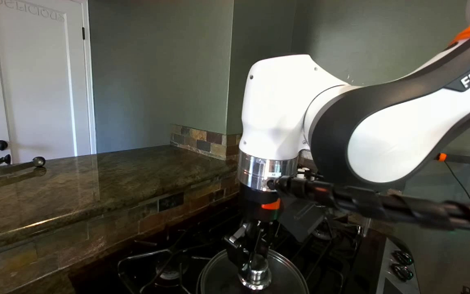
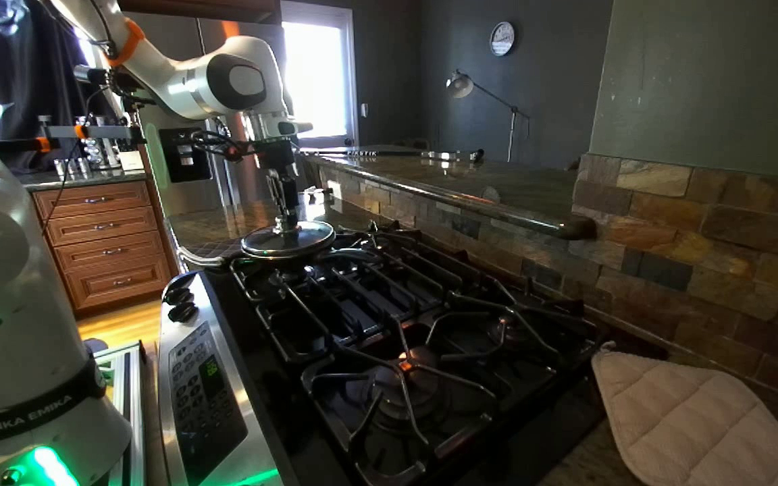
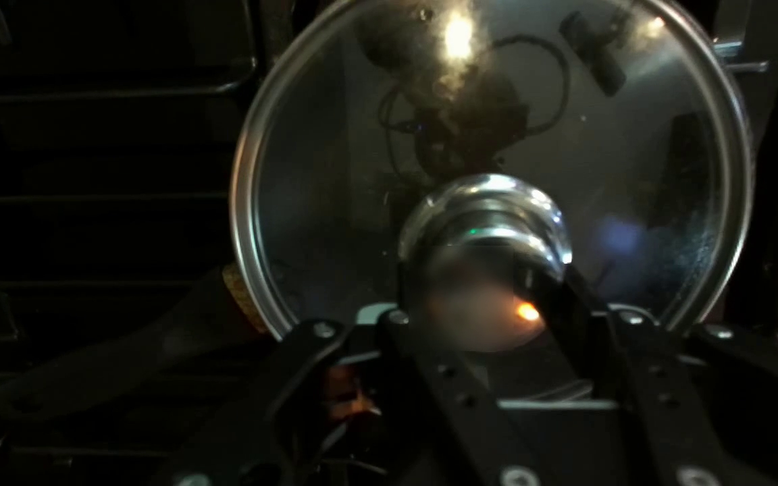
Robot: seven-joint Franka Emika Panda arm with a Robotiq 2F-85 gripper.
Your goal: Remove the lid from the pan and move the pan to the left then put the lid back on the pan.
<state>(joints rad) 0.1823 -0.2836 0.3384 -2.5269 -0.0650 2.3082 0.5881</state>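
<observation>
The round glass lid [image 3: 335,135] with its silvery rim shows in the wrist view and in both exterior views [image 1: 222,273] [image 2: 261,241]. Its shiny metal knob [image 3: 490,196] stands at the centre. The lid sits at the pan's place on the stove; a second rim shows just under its edge, and I cannot tell if they touch. The pan is mostly hidden beneath it, but its dark handle [image 3: 125,351] sticks out at the left in the wrist view. My gripper [image 3: 483,290] points down, its fingers closed against both sides of the knob; it also shows in both exterior views [image 1: 253,261] [image 2: 286,216].
Black burner grates [image 2: 396,378] cover the stove [image 2: 254,378], raised above its surface. A tiled wall [image 1: 108,232] with a stone ledge [image 1: 96,179] runs along the back. A pale quilted mat [image 2: 693,412] lies beside the stove. Control knobs [image 1: 402,265] line the front panel.
</observation>
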